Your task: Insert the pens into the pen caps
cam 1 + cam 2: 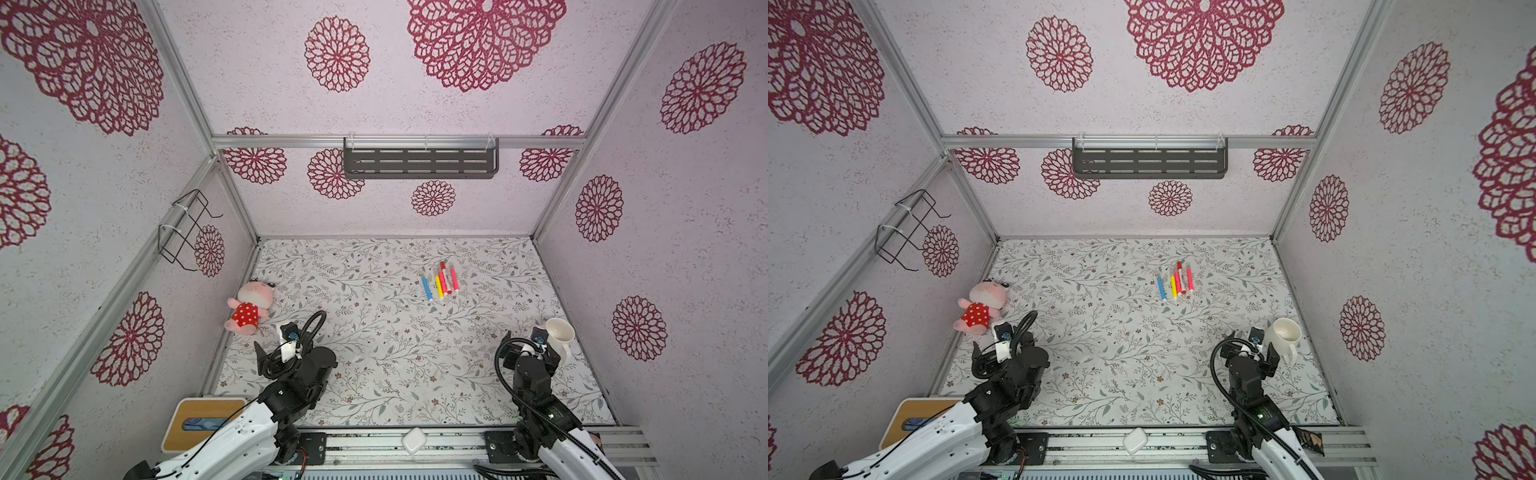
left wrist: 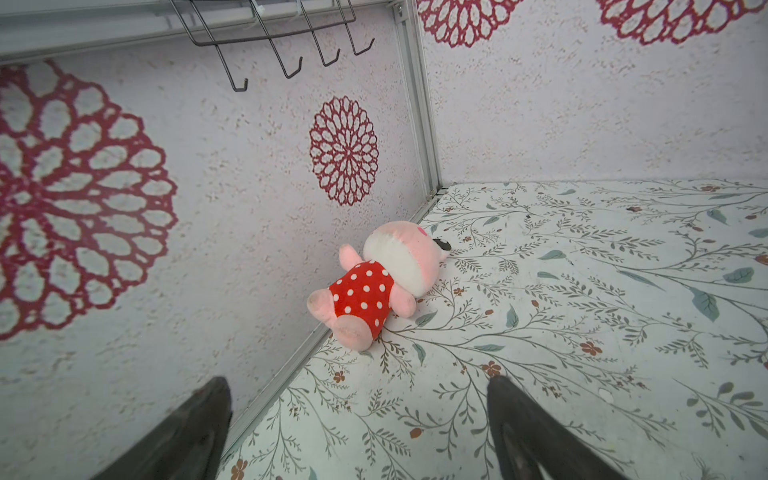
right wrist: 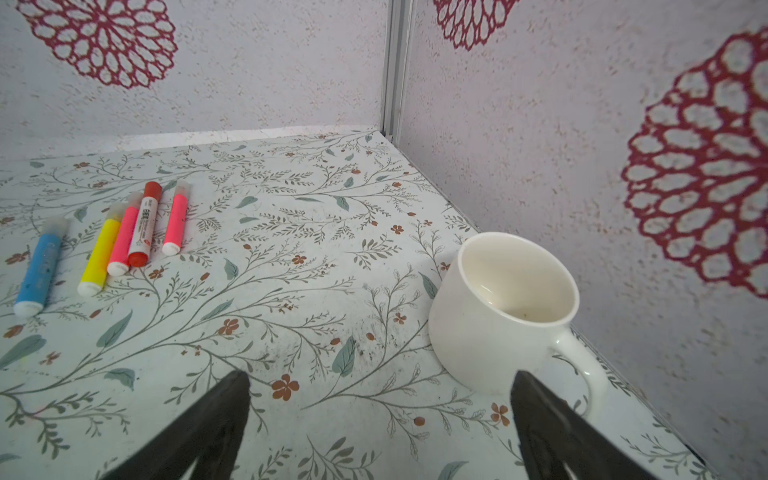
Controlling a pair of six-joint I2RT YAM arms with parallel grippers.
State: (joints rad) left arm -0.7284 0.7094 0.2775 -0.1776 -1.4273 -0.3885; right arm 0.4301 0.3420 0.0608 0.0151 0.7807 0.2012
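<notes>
Five pens [image 1: 440, 282] lie side by side on the floral table [image 1: 374, 353], slightly right of centre in both top views. In the right wrist view they are blue [image 3: 38, 266], yellow [image 3: 99, 254], pink [image 3: 123, 240], red [image 3: 142, 226] and pink [image 3: 175, 218]. The pen caps sit on their far ends: whitish see-through ones [image 3: 57, 224], and a red one [image 3: 152, 189]. My left gripper [image 2: 357, 382] stands open and holds nothing, near the left wall [image 1: 270, 338]. My right gripper [image 3: 380, 376] is open and holds nothing, beside the mug [image 1: 528, 336]. Both grippers are well short of the pens.
A white mug [image 3: 469, 332] stands upright by the right wall, just beyond my right gripper's outer finger. A pink plush toy [image 2: 374, 291] in a red dotted dress lies at the left wall [image 1: 248, 308]. A wire hook rack [image 1: 187, 228] and a dark shelf [image 1: 419, 160] hang on the walls.
</notes>
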